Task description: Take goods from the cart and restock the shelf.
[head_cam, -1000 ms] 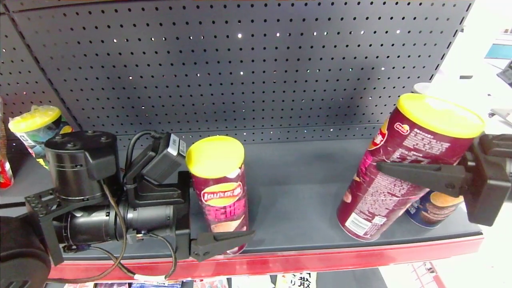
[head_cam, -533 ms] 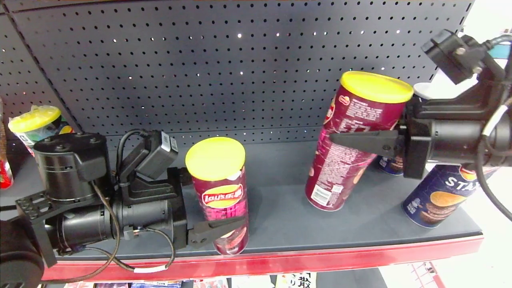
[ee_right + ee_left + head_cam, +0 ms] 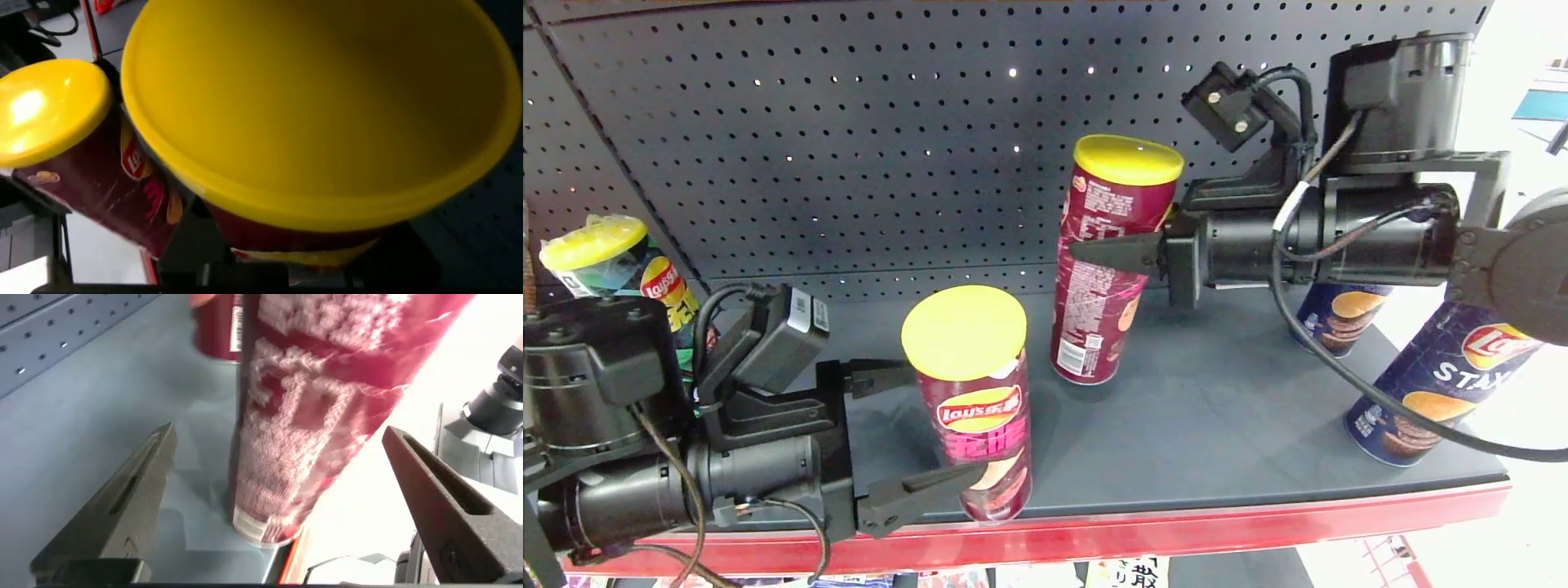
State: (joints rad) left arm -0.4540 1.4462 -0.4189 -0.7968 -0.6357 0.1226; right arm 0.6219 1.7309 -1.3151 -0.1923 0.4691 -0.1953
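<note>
My left pincer (image 3: 947, 420) stands apart around the front maroon can (image 3: 972, 392), which is upright at the front edge of the shelf (image 3: 1217, 408). My right pincer (image 3: 1094, 242) is clamped on a second maroon can (image 3: 1094, 327), tilted farther back, so I judge more than the release is left to do. Whether its base touches the shelf I cannot tell, and the far finger hides behind it.

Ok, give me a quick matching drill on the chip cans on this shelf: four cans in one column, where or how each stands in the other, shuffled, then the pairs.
1. nearer maroon chip can
2. farther maroon chip can
3. nearest blue chip can
4. green chip can

A. far left end of the shelf
B. clamped in the right gripper
C. shelf's right front corner
D. standing free between the open left gripper fingers

Pairs: 1-D, 2-B, 3-C, 4-A
</note>
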